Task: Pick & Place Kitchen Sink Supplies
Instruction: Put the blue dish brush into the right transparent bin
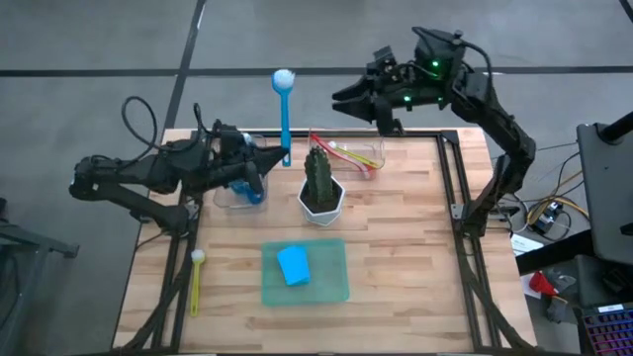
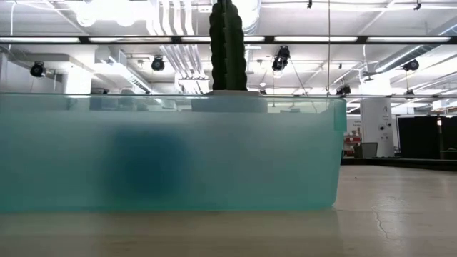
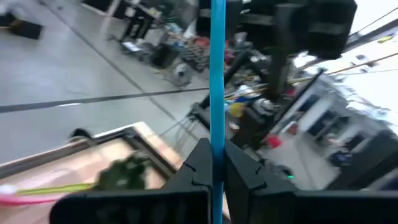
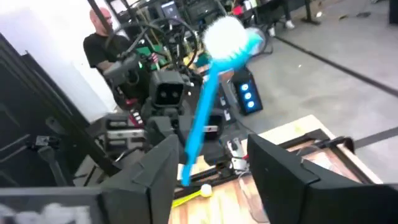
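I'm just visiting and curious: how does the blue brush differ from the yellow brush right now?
The blue brush is clamped in the left tool and lifted, its white head past the table's far edge; the yellow brush lies loose and flat on the table near its left edge. The blue brush looks longer and thicker than the yellow brush, with a bigger head. Both are thin-handled brushes with a pale rounded head.

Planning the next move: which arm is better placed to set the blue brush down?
The left. Its gripper is already shut on the blue brush, held near the table's back edge. The right gripper hovers open off the back edge, holding nothing.
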{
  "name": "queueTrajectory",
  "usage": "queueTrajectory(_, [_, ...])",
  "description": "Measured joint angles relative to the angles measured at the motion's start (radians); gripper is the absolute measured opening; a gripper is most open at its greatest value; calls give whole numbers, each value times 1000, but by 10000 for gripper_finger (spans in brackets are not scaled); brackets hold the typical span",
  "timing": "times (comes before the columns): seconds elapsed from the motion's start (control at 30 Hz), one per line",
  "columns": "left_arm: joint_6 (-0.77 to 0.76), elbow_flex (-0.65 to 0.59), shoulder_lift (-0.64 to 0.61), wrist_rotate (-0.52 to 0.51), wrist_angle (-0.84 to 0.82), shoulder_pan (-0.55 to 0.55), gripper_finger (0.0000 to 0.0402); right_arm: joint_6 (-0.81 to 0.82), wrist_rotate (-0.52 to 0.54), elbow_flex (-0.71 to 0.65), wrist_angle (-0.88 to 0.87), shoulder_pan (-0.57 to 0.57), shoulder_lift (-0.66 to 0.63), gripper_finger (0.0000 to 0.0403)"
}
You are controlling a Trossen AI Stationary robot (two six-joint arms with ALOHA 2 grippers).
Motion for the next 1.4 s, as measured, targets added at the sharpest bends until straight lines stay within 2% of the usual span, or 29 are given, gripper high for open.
queueTrajectory(0.17, [-13, 0, 17, 23, 69, 0, 16, 63, -93, -1, 90, 6, 37, 200])
queueTrajectory(0.37, [-14, 0, 56, 80, 192, 0, 13, 103, -106, -2, 179, 21, 79, 187])
queueTrajectory(0.6, [-18, 1, 93, 99, 237, 0, 15, 175, -153, -2, 267, 34, 106, 178])
queueTrajectory(0.83, [-53, 2, 120, 101, 256, 0, 16, 177, -159, -2, 275, 37, 108, 179])
queueTrajectory(1.4, [-15, 4, 124, 135, 314, -3, 11, 177, -159, -3, 270, 37, 107, 175])
